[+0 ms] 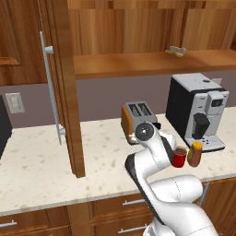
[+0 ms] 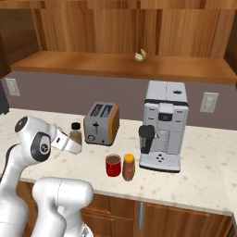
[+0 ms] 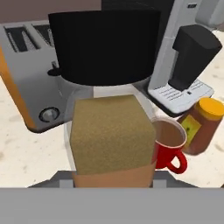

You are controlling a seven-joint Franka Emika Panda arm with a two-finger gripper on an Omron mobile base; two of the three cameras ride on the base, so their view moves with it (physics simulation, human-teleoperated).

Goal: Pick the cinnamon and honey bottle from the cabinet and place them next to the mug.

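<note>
Pincer (image 3: 111,183) clamps the cinnamon (image 3: 109,127) over bare counter (image 2: 60,162), left of mug (image 2: 113,165) and honey bottle (image 2: 128,166).

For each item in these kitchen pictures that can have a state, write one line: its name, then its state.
cinnamon: held in the gripper, dark cap on
gripper: shut on the cinnamon
honey bottle: upright on the counter beside the mug, yellow cap on
mug: upright on the counter
cabinet: door open
toaster: slots empty
</note>
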